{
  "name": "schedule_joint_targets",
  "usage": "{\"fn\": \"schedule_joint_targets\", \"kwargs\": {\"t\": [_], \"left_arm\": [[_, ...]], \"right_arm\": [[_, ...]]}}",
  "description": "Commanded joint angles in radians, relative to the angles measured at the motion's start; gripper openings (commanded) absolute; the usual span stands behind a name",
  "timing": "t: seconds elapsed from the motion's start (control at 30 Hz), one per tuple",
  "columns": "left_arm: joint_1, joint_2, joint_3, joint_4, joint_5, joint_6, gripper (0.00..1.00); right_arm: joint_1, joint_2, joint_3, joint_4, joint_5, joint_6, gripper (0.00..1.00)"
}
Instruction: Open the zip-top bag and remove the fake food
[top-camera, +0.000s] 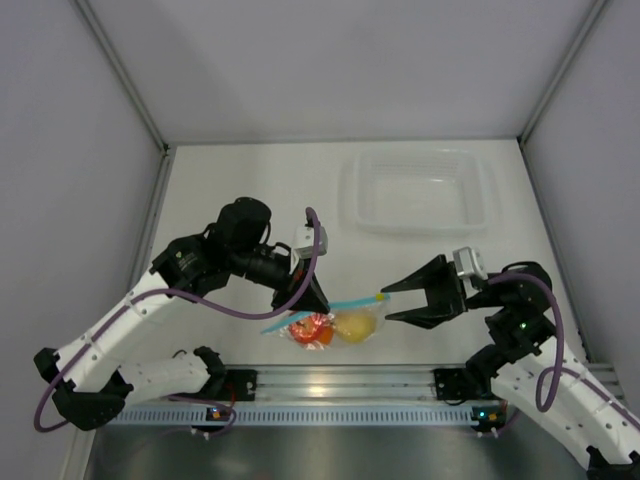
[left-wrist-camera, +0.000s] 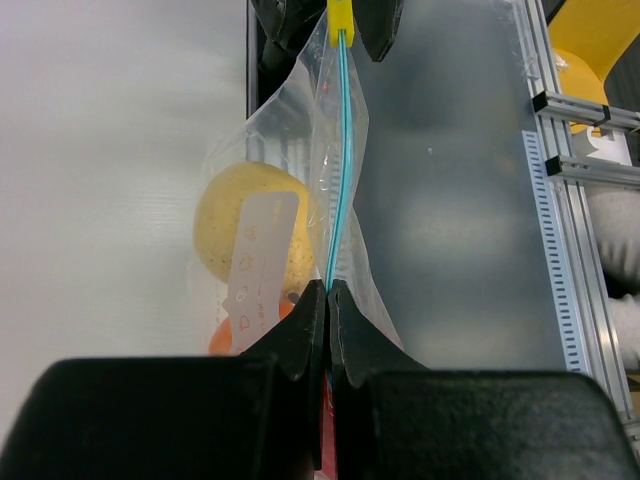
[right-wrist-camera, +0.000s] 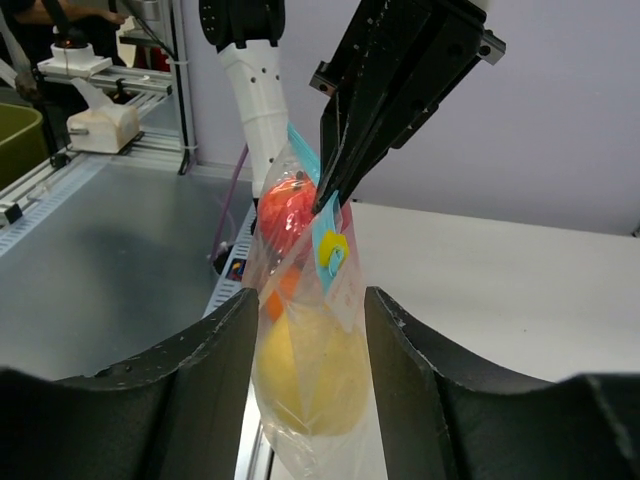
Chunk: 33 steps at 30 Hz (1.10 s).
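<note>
Clear zip-top bag (top-camera: 335, 322), blue zip strip (left-wrist-camera: 340, 170) apparently sealed end to end; nothing out yet. Inside, all 3: red fruit (right-wrist-camera: 288, 215), orange fruit (left-wrist-camera: 222, 340), yellow pear (left-wrist-camera: 245, 225). Left to do: unzip, pull pcs. Held by left gripper (left-wrist-camera: 328, 300), clamped tight on strip. Betw spread fingers of right gripper (top-camera: 385, 304): yellow slider (right-wrist-camera: 331, 250), contact unclear.

No text can be read. A white paper slip (left-wrist-camera: 262, 258) inside the zip-top bag (left-wrist-camera: 310, 150) carries faint pinkish marks, too blurred to make out.
</note>
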Motion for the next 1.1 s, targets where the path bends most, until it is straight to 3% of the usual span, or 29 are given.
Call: {"fn": "schedule_joint_targets", "kwargs": {"t": [0.0, 0.67, 1.07], "left_arm": [[0.002, 0.002, 0.014, 0.022, 0.046, 0.022, 0.00], [0.002, 0.012, 0.019, 0.020, 0.040, 0.022, 0.00], [0.002, 0.005, 0.022, 0.022, 0.037, 0.022, 0.00]], "right_arm": [[0.024, -0.010, 0.047, 0.046, -0.029, -0.011, 0.48], [0.040, 0.000, 0.070, -0.028, 0.023, -0.041, 0.27], [0.040, 0.008, 0.063, -0.034, 0.028, -0.046, 0.20]]}}
